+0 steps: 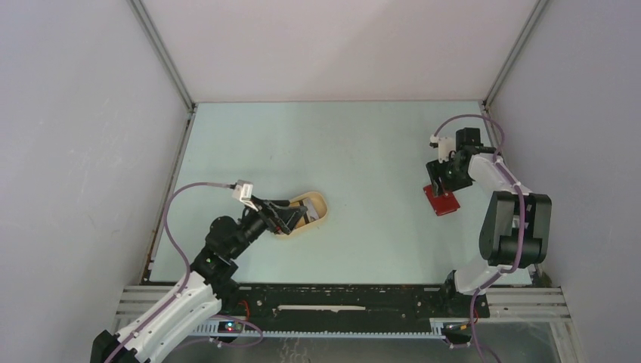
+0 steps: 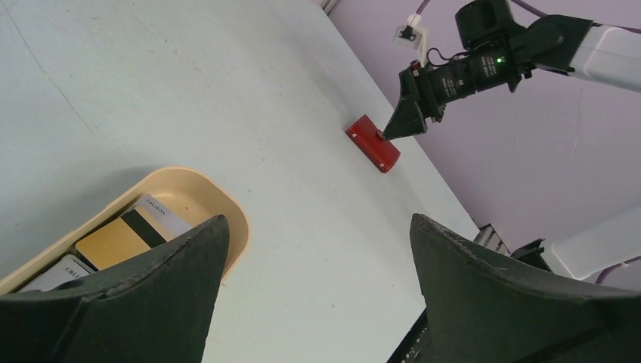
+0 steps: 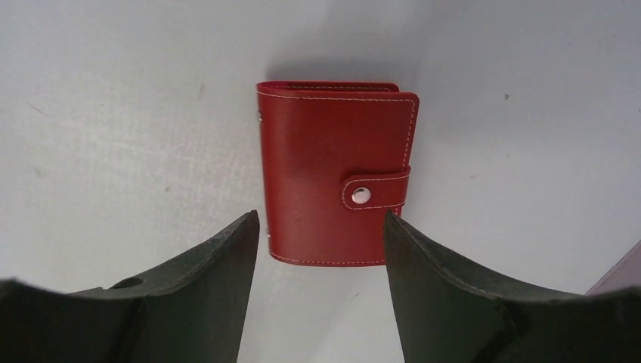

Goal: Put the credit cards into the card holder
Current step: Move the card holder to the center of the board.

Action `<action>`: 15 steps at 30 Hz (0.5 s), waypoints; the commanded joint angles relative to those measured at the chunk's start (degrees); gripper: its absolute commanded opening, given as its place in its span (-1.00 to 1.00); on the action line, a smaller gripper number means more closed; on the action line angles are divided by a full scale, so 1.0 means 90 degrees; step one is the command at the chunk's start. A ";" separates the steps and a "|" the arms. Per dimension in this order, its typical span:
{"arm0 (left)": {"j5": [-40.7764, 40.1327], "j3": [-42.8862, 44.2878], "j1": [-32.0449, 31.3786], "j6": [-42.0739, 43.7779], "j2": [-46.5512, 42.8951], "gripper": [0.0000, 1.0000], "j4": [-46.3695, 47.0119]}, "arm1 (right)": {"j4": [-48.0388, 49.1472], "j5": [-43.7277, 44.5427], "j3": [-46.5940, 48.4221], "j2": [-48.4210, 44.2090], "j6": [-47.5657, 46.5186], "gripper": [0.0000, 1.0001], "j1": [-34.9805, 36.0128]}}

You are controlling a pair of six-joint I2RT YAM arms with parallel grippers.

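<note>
The credit cards lie in a beige oval tray [image 2: 227, 208]: an orange-gold card [image 2: 113, 240] with a dark stripe, a pale card [image 2: 162, 214] beside it and a third [image 2: 57, 274] partly behind my finger. My left gripper [image 2: 319, 219] stands wide open over the tray's end [image 1: 317, 203], nothing between its fingers. The card holder [image 3: 332, 151], red, lies flat and snapped shut at the table's right [image 1: 442, 203]. My right gripper [image 3: 321, 215] hovers open just above it, fingertips either side. In the left wrist view the card holder [image 2: 373, 142] sits under the right gripper [image 2: 397, 125].
Grey-violet walls close in the table on the left, right and back; the right wall stands close behind the card holder. A black rail [image 1: 340, 302] with the arm bases runs along the near edge. The pale table [image 1: 363, 151] stretches between tray and card holder.
</note>
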 commanded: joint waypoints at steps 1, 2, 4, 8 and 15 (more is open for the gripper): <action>0.0147 -0.0103 -0.0020 -0.0111 -0.0031 0.87 0.0336 | 0.0149 0.0133 0.0078 0.0093 0.0133 0.43 -0.0319; 0.0141 -0.0125 -0.0016 -0.0122 -0.0044 0.87 0.0354 | 0.0106 0.0051 0.0103 0.0126 0.0152 0.46 -0.0425; 0.0141 -0.0169 -0.0020 -0.0142 -0.0054 0.87 0.0426 | 0.0046 -0.0172 0.0131 0.0262 0.0171 0.52 -0.0631; 0.0204 -0.0178 -0.0018 -0.0162 0.0017 0.87 0.0551 | -0.0115 -0.0350 0.0251 0.0687 0.0164 0.62 -0.0804; 0.0399 -0.0314 -0.0030 -0.0276 0.0074 0.87 0.0931 | -0.0558 -0.0926 0.0468 0.1213 0.0095 0.45 -0.0669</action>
